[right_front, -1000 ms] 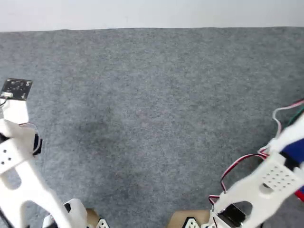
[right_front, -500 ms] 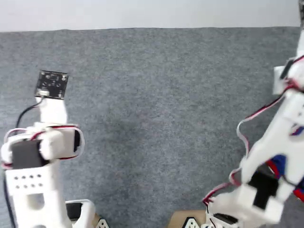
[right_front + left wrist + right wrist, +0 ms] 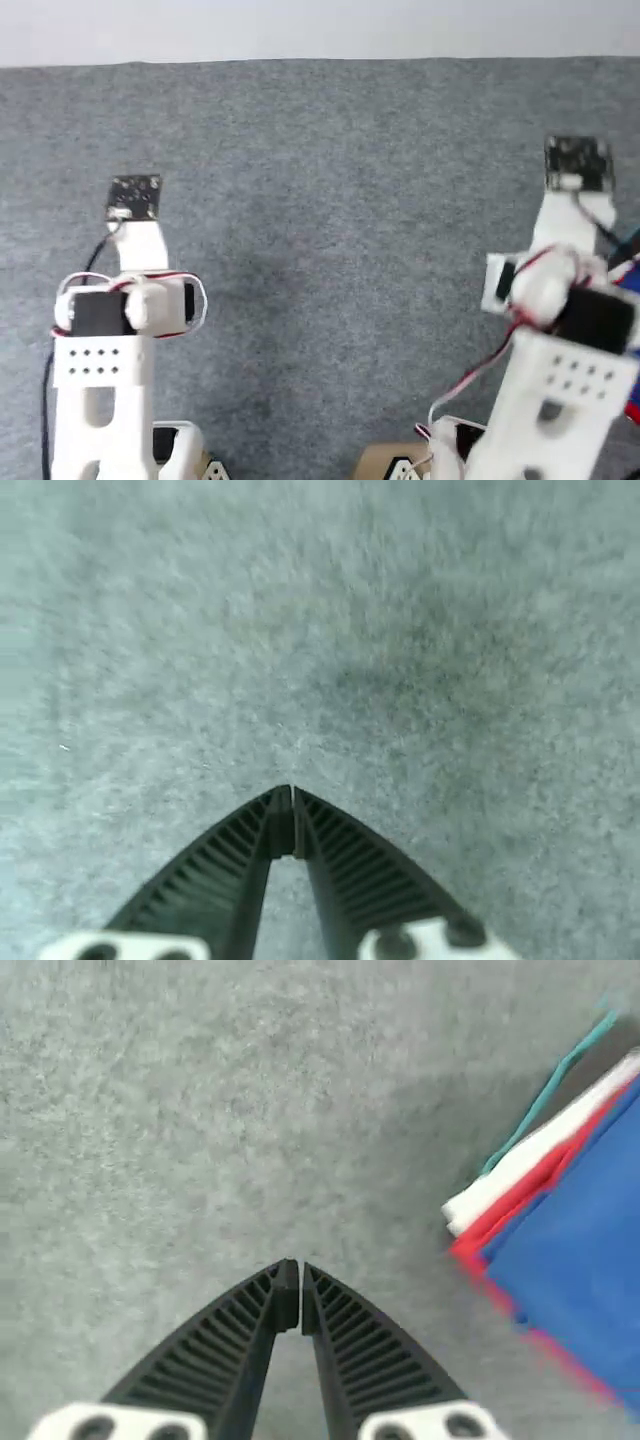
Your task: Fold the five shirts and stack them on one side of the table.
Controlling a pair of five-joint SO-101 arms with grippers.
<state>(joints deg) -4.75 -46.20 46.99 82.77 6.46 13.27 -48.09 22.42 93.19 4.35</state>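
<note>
the left claw (image 3: 292, 810) is hovering over the grey table (image 3: 400, 630), tips pressed together, holding nothing. the right claw (image 3: 300, 1290) is doing likewise, the folded shirts (image 3: 580, 1260) lying stacked near it.

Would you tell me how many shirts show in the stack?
4: blue shirt on top, red shirt under it, white shirt below that, and a thin teal edge lowest; a fifth may be hidden.

Two arms (image 3: 100, 370) (image 3: 565, 385), two pincers (image 3: 292, 825) (image 3: 300, 1298), one stack of shirts (image 3: 570, 1250), at least three layers.
</note>
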